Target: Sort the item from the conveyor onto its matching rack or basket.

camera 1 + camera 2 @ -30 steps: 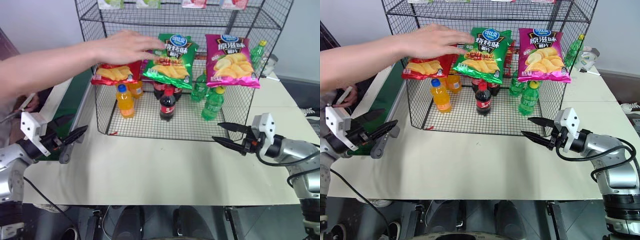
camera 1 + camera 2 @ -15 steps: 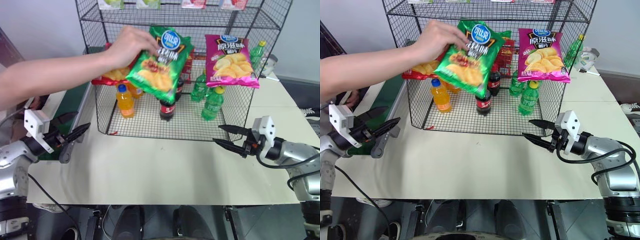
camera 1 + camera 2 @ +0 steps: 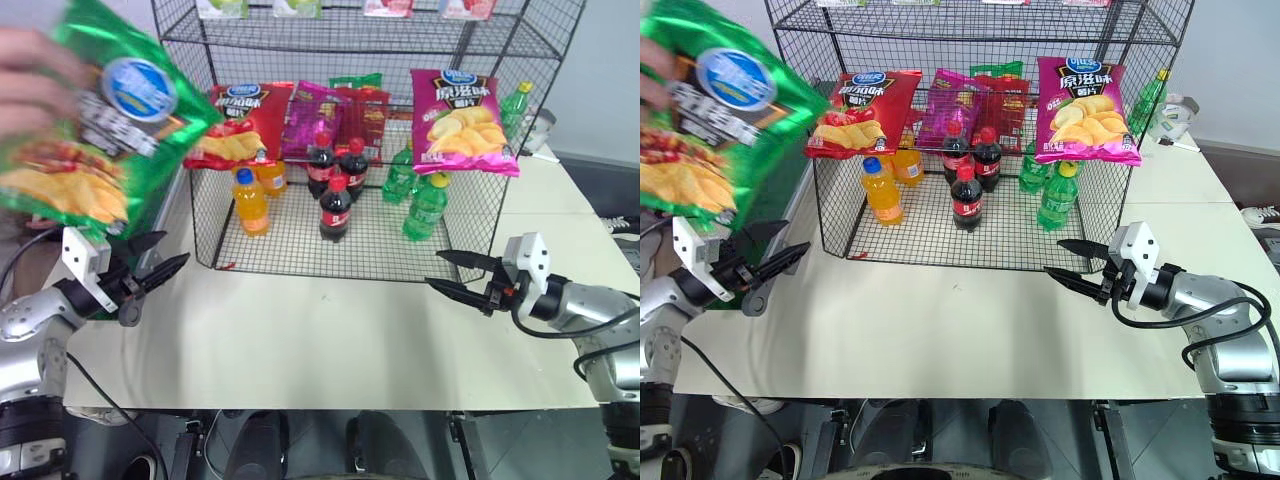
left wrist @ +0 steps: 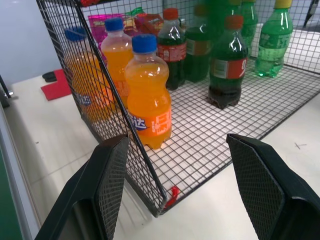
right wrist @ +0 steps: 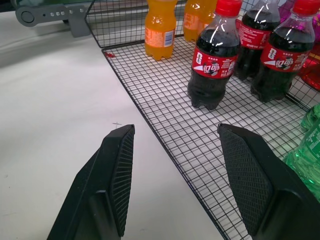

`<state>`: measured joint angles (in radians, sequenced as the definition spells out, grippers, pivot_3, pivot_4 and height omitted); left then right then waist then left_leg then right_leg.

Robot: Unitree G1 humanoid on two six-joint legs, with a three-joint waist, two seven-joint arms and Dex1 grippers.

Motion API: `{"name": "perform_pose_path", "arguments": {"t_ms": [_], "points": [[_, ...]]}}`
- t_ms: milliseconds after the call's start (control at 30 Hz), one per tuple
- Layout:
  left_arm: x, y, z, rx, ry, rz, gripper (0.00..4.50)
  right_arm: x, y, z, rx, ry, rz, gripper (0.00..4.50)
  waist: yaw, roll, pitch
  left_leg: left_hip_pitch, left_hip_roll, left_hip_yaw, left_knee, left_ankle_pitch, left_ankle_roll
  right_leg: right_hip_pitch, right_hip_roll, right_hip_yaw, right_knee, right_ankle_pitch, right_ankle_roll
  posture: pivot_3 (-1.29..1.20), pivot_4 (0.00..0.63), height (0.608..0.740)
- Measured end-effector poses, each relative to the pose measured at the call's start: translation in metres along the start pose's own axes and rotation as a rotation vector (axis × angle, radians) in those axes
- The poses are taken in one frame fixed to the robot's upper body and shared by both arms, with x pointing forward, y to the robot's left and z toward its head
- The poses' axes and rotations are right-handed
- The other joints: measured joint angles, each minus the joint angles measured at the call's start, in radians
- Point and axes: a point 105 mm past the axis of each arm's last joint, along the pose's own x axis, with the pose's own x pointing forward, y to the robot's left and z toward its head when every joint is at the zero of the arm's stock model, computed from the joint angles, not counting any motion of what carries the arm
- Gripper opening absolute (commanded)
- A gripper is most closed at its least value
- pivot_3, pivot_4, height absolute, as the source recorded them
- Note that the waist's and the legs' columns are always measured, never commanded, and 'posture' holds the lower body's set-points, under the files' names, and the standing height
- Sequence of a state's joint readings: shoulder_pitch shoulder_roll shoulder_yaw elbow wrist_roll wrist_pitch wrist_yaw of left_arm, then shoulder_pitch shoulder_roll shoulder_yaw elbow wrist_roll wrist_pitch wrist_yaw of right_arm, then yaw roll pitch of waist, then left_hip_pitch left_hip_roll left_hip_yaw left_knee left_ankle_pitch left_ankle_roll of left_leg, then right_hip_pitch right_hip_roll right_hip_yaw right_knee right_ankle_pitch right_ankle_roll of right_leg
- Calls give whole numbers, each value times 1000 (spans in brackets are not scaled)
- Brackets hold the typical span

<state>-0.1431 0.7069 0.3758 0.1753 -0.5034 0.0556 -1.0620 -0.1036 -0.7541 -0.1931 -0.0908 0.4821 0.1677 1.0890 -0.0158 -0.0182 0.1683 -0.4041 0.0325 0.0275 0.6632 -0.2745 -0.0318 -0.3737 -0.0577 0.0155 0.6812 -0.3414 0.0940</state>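
Observation:
A person's hand (image 3: 28, 72) holds the item, a large green chip bag (image 3: 95, 130), up in the air at the far left, near the camera and left of the rack. The black wire rack (image 3: 300, 245) stands at the back of the table. My left gripper (image 3: 172, 250) hangs open and empty just below the bag, off the rack's front left corner (image 4: 160, 202). Over the table, in front of the rack's right end, my right gripper (image 3: 433, 267) is open and empty too. The conveyor's grey end frame (image 5: 50, 14) lies at the table's left edge.
A red chip bag (image 3: 235, 125) and a magenta chip bag (image 3: 462, 120) hang on the rack's front. Orange soda bottles (image 3: 250, 200), cola bottles (image 3: 335, 208) and green bottles (image 3: 427, 208) stand on its lowest tier. The beige table (image 3: 320, 330) stretches between my grippers.
The person's hand took the green bag off the rack's front and carried it left and toward the camera, uncovering small bags behind it. Neither gripper moved.

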Motion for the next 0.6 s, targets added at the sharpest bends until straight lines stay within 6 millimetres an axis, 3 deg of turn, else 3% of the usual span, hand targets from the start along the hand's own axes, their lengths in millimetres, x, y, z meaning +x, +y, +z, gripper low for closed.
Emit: {"name": "perform_pose_path", "arguments": {"t_ms": [600], "points": [[-7,-8,-4,4,50,-24,3332,8,5,-6,20,-1,21,2734,0,0,0,0,0,0,0,0,0,0,0,0,0,0,0,0,150,739]]}}
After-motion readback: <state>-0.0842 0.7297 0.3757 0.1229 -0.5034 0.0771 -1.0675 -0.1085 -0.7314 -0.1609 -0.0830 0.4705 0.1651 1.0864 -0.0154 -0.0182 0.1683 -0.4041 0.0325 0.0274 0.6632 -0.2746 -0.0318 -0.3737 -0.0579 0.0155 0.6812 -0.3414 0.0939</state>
